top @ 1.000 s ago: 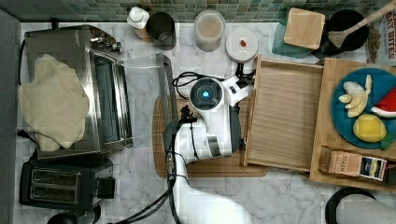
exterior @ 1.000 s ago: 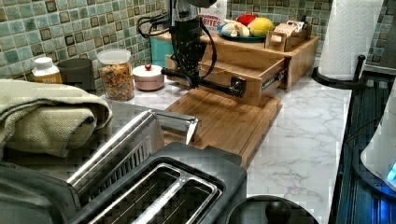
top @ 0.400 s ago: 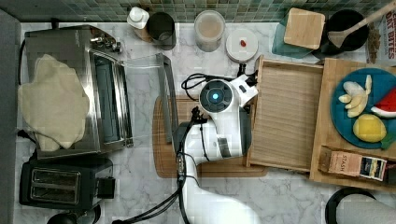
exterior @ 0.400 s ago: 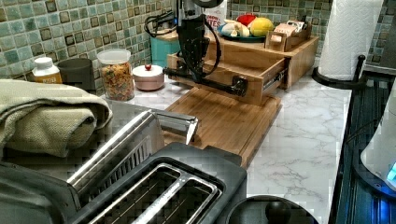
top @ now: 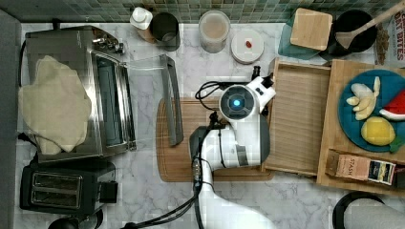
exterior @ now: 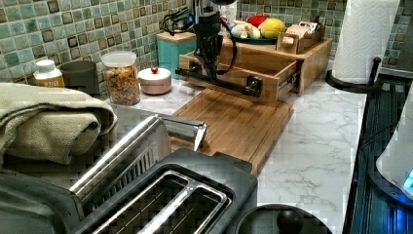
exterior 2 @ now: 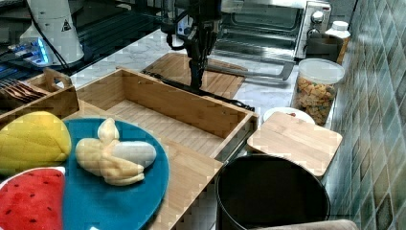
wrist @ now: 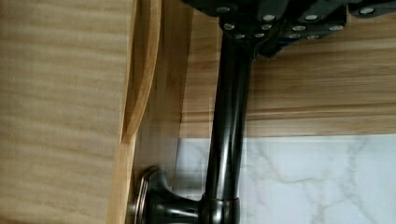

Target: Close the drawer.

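Note:
The drawer (top: 296, 119) is a shallow light-wood tray that stands pulled out of the wooden box (top: 329, 162) towards the top view's left. Its ribbed bottom (exterior 2: 163, 124) is bare. A black bar handle (wrist: 229, 140) runs along its front wall (exterior: 243, 78). My gripper (exterior: 210, 73) reaches straight down onto that handle (exterior 2: 225, 98) near its middle and looks shut, narrow as one column (exterior 2: 195, 79). In the top view the arm's wrist (top: 237, 102) covers the gripper and the drawer's front edge.
A darker cutting board (top: 186, 143) lies under the arm. The toaster oven (top: 71, 109) has its glass door (top: 157, 95) folded open beside it. A blue plate of fruit (top: 367, 114) sits on the box. Jars (top: 214, 29), a bamboo lid (top: 311, 28) and a black pot (exterior 2: 270, 191) line the tiled wall.
The arm has moved towards the top view's right, and the drawer has slid a little way into the box with it.

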`<move>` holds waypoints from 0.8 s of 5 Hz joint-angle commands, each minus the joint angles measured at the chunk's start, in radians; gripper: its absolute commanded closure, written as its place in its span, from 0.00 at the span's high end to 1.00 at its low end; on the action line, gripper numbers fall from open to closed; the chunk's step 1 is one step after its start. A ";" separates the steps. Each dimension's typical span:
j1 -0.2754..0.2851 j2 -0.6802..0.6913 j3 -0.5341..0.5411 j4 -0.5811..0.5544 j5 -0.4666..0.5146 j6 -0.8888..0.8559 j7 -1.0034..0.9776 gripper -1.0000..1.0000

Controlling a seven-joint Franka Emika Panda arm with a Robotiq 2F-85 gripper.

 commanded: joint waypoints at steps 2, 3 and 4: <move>-0.322 0.053 -0.271 0.192 0.077 -0.010 -0.412 0.00; -0.359 0.101 -0.299 0.262 0.044 -0.018 -0.411 0.00; -0.356 0.099 -0.320 0.243 0.061 0.027 -0.427 0.00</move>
